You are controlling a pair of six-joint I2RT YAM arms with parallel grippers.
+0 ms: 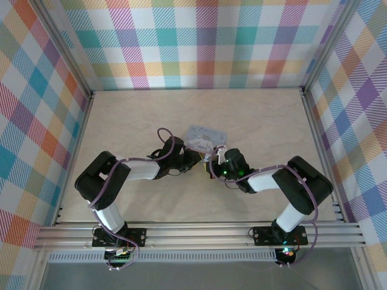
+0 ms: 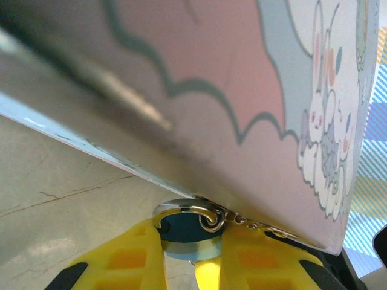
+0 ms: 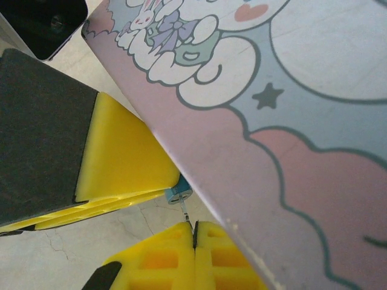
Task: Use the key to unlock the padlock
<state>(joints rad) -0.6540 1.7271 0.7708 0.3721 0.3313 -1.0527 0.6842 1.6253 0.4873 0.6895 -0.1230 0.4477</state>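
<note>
The tiny blue padlock (image 2: 184,232) with its silver shackle sits between the yellow fingers of my left gripper (image 2: 192,257), which is shut on it just under the edge of the cartoon tin (image 2: 254,90). A small chain runs from the shackle along the tin's edge. In the right wrist view my right gripper (image 3: 195,234) is shut on the thin metal key (image 3: 187,214). The key's tip is at the keyhole end of the padlock (image 3: 179,194), next to the left gripper's yellow finger (image 3: 121,157). From above, both grippers (image 1: 192,158) (image 1: 219,158) meet at the tin's (image 1: 205,138) near edge.
The light-blue cartoon-printed tin lies mid-table, tilted over both grippers. The pale marbled tabletop (image 1: 272,121) is bounded by plaid walls at the left, right and back. A metal rail (image 1: 193,232) runs along the near edge by the arm bases.
</note>
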